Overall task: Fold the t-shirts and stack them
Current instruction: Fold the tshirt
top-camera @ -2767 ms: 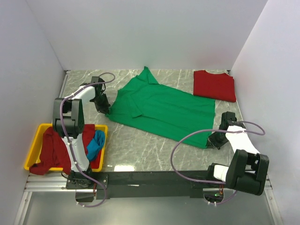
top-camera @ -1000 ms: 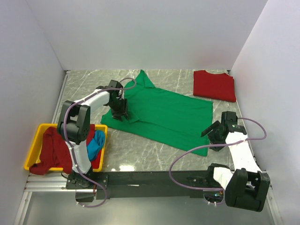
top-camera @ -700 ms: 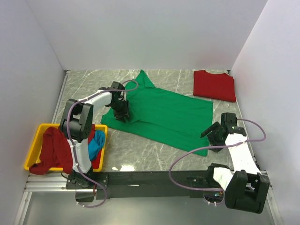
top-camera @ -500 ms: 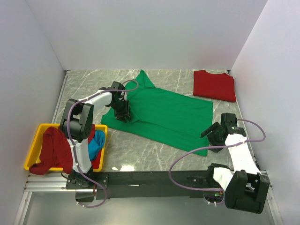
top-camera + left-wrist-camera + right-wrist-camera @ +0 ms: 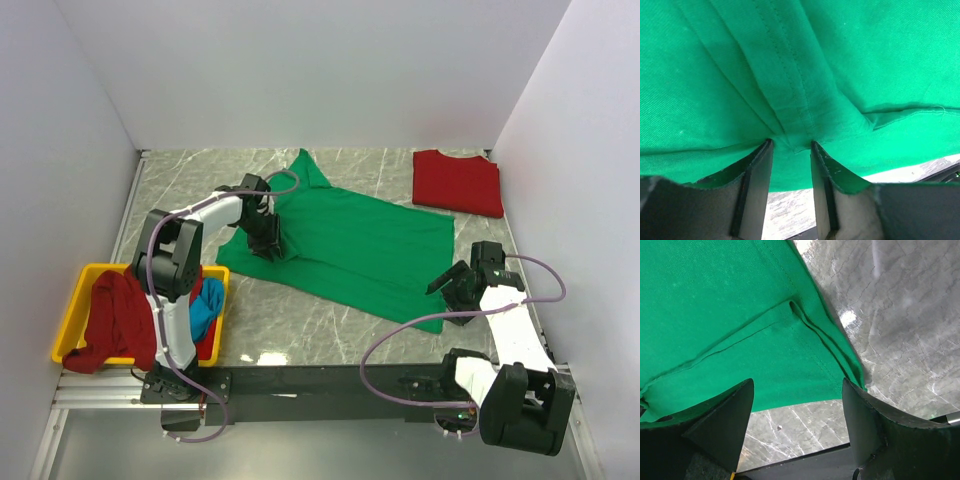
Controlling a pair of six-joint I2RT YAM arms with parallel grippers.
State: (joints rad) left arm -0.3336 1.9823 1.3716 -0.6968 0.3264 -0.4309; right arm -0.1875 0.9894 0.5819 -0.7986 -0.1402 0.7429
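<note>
At a raised pleat of the bright green t-shirt (image 5: 370, 235), the left pincer (image 5: 790, 145) is partly open and closing on the cloth. Its two fingers stand a little apart, and a stitched fold runs down into the narrow gap between them. The shirt lies spread across the middle of the marble desk (image 5: 300, 320), collar toward the left.

Nearly three seconds ago this pincer sat at the shirt's left end, by the collar, with the near sleeve already folded in. Now the sleeve still lies folded on the body. Over the last half second the pincer has hardly moved.

The right pincer (image 5: 796, 390) is released, its fingers wide apart and holding nothing, over the hem at the shirt's near right corner. It has shifted a little farther up the desk than it was at the start, and since the last second it has stayed put.

A folded red t-shirt (image 5: 458, 182) lies unmoved at the far right corner. The dark red t-shirt (image 5: 112, 318) and blue t-shirt (image 5: 206, 306) remain heaped in the yellow bin (image 5: 72, 318) at the near left.
</note>
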